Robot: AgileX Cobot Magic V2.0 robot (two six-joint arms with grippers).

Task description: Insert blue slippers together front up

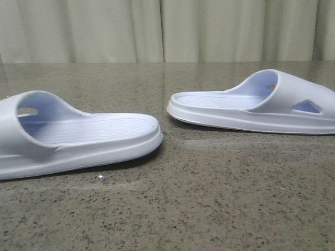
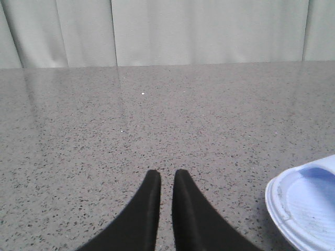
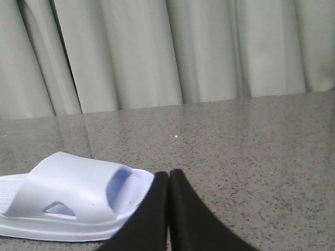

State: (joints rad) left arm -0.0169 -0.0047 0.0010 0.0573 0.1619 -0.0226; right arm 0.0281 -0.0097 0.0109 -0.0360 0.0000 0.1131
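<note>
Two blue slippers flat on surface, apart. Left tool nearly closed, empty; right tool closed, empty.

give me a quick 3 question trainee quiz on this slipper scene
1. True or false: the two blue slippers are already nested together.
2. Which best describes both pincers? A) wide open B) shut, holding nothing C) gripping a slipper
3. What surface do the slippers rest on?

Key:
1. False. The left slipper and right slipper lie apart.
2. B. Left pincer and right pincer are shut, empty.
3. The speckled stone table.
</note>
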